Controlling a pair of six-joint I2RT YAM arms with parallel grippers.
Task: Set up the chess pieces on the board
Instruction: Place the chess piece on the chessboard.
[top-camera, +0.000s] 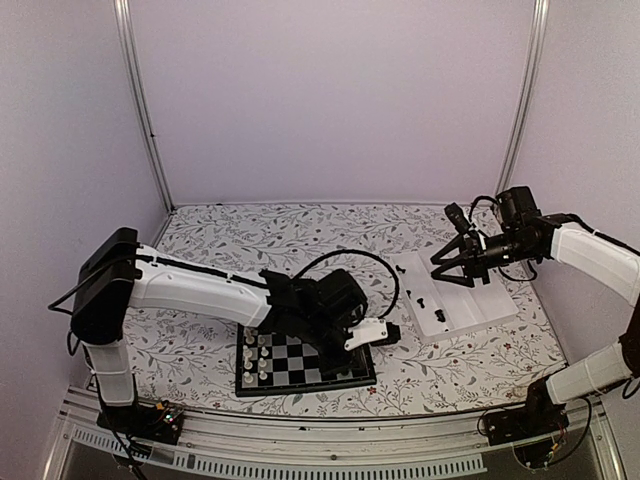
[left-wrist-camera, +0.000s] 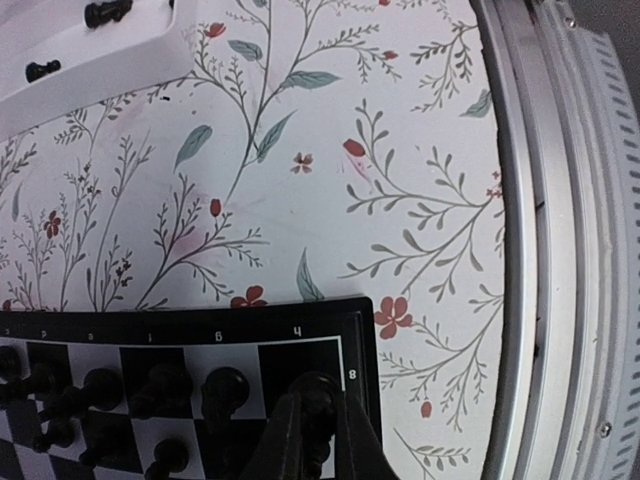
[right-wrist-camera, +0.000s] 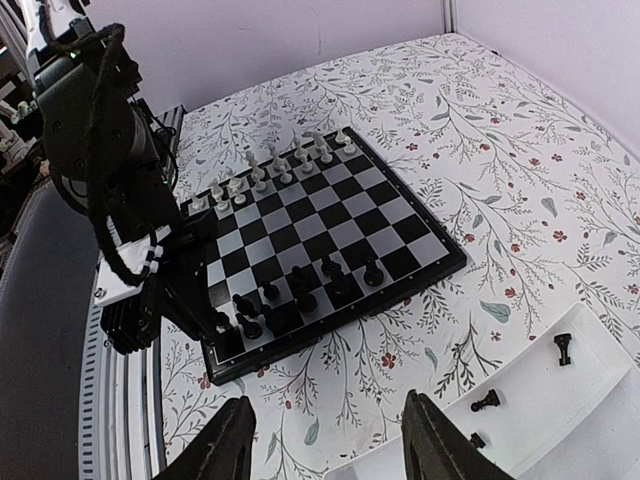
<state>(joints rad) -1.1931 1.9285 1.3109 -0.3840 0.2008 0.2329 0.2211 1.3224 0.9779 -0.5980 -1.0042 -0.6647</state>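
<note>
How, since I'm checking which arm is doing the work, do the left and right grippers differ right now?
The left gripper is shut on a black chess piece. The right gripper is open and empty. The left gripper is down at a corner square of the board, while the right gripper hangs well above the table near the tray. Both have dark fingers.

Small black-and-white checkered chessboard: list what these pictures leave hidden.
- Top view: left arm covers the chessboard's right side.
- Left wrist view: frame edges cut the board off; left gripper hides the shape of the tiny black plastic chess piece it clamps.
- Right wrist view: white ridged plastic tray's black pieces too small to name.
</note>
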